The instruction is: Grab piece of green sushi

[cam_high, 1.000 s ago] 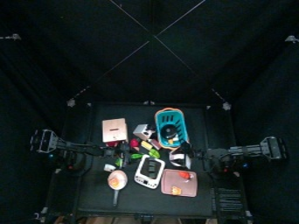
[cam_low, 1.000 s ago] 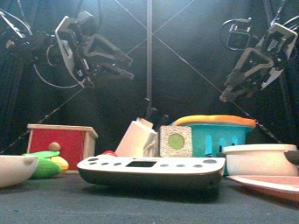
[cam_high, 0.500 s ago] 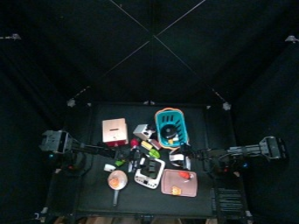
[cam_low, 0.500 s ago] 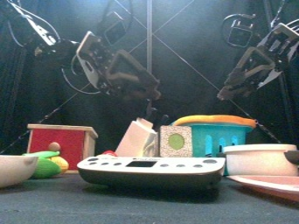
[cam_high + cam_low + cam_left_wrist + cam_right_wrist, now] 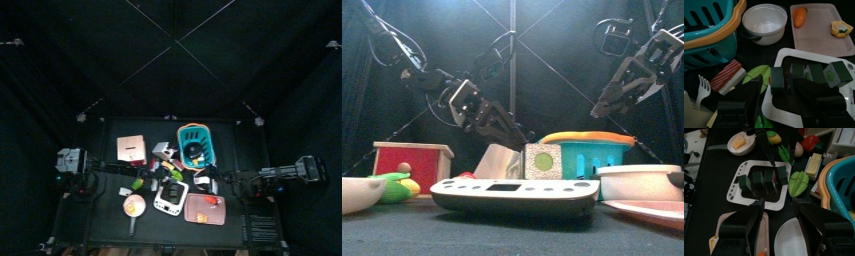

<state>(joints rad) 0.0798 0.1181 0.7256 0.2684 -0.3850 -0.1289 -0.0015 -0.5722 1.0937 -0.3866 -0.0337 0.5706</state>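
Observation:
Several green sushi pieces stand in a row on a white tray; they also show in the right wrist view. My left gripper is open just above them, with the nearest green piece between its jaws, not touching. In the front view the left gripper hangs low over the tray. My right gripper is open and empty, held high at the right.
A teal basket, a white pot and a pink tray with an orange piece and a yellow piece lie close by. A red and white sushi and a green leaf lie beside the tray. A red box stands left.
My left arm has swung down and toward the table's middle, over the sushi tray. The right arm has hardly moved.

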